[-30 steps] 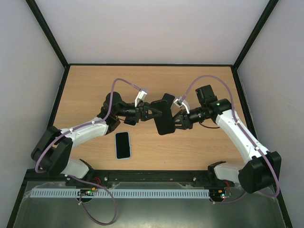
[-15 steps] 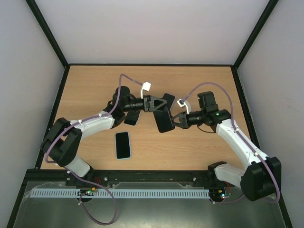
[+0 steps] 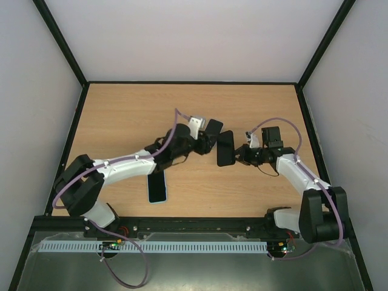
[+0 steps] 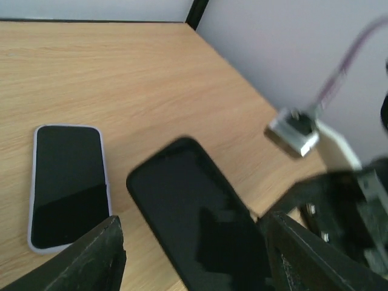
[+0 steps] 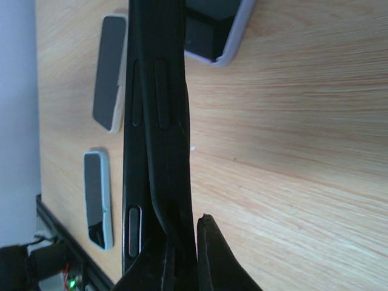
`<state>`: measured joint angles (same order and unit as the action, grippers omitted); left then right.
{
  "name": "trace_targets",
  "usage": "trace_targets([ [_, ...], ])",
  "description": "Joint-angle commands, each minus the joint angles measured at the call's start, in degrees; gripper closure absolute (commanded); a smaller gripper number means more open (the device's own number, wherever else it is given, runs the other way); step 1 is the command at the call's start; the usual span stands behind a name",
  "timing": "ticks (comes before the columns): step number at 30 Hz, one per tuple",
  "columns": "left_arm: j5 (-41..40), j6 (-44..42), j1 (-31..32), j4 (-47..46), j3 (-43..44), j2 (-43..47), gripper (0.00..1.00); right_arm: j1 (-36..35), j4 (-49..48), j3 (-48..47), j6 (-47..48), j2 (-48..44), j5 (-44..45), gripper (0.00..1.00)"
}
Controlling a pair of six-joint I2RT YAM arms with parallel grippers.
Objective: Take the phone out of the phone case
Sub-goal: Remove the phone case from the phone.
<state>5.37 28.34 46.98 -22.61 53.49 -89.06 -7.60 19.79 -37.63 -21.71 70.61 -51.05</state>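
A black phone in a black phone case (image 3: 225, 148) hangs above the table's middle, and my right gripper (image 3: 238, 154) is shut on its right end. In the right wrist view the phone case (image 5: 157, 121) is edge-on. Near my right gripper (image 5: 182, 245) its edge splits into two layers. My left gripper (image 3: 212, 136) is open just left of the phone. In the left wrist view the black phone (image 4: 194, 218) lies between my spread fingers (image 4: 91, 257), which do not touch it.
A phone in a pale case (image 3: 156, 188) lies on the table near the front, partly under the left arm. The right wrist view shows it (image 5: 97, 200) beside a dark grey phone (image 5: 112, 73). Another pale-cased phone (image 4: 70, 185) lies flat in the left wrist view.
My left gripper let go of the black phone and opened. My right gripper closed on it and drew it to the right. The left arm stretched out lower across the table.
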Motion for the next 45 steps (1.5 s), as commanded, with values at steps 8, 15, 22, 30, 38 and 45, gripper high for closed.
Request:
trace_targets([
  [8,-22.6,-25.2,14.9,-0.5,-5.5,-4.1,0.37,0.7,-7.8,2.8,-5.4,2.9,9.5,0.98],
  [15,-25.2,-31.2,18.1,0.8,0.2,-11.9,0.3,0.7,-4.9,0.4,-3.7,11.4,9.6,0.98],
  [22,-23.4,-35.3,19.7,-0.2,4.3,-17.1,0.3,0.7,-6.5,1.2,-2.4,12.7,6.8,0.98],
  [30,-31.1,-38.0,20.9,1.6,9.4,-23.5,0.36,0.7,-5.4,0.3,-1.8,14.8,4.1,0.98],
  [38,-39.6,-40.1,21.2,2.8,11.0,-27.2,0.41,0.7,-5.7,0.9,-1.7,12.7,2.9,0.98],
  [45,-48.6,-44.6,21.7,-2.2,12.9,-32.8,0.47,0.7,-4.8,0.5,-1.7,13.5,-3.3,0.98],
])
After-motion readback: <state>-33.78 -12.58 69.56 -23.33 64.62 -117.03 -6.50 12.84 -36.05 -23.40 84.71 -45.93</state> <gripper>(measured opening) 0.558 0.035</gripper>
